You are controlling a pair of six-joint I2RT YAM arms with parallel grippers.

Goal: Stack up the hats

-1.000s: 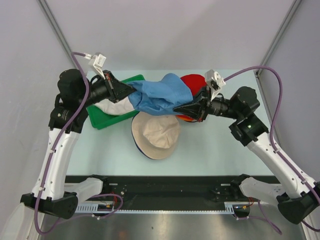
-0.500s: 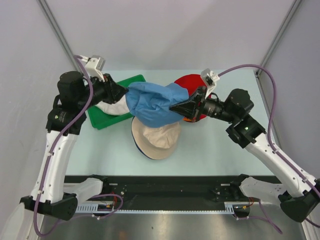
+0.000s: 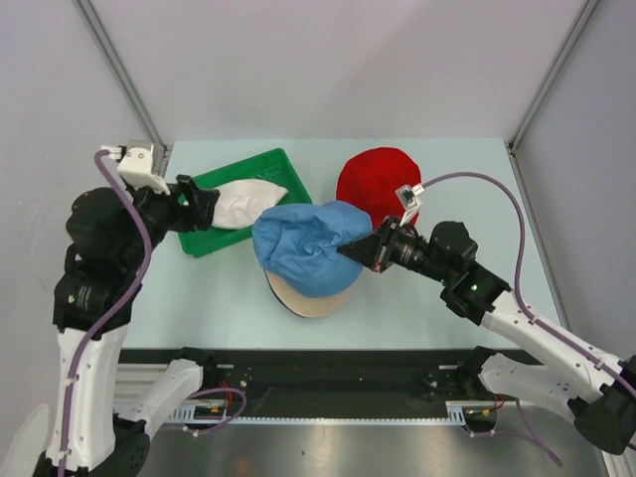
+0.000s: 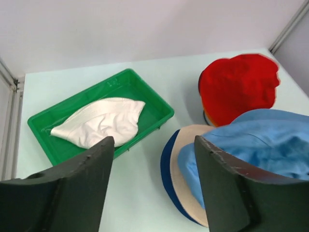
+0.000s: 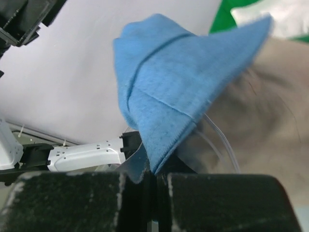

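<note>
Resting light blue hat atop beige hat.
Pinching it in right gripper; holding left gripper wide, left of beige hat.

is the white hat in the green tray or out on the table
In the tray. The white hat lies crumpled flat inside the green tray, within its rim, in both the top and left wrist views.

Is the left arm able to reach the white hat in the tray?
Probably yes: the left claw is open and empty, and the white hat lies uncovered in the green tray ahead.
</note>
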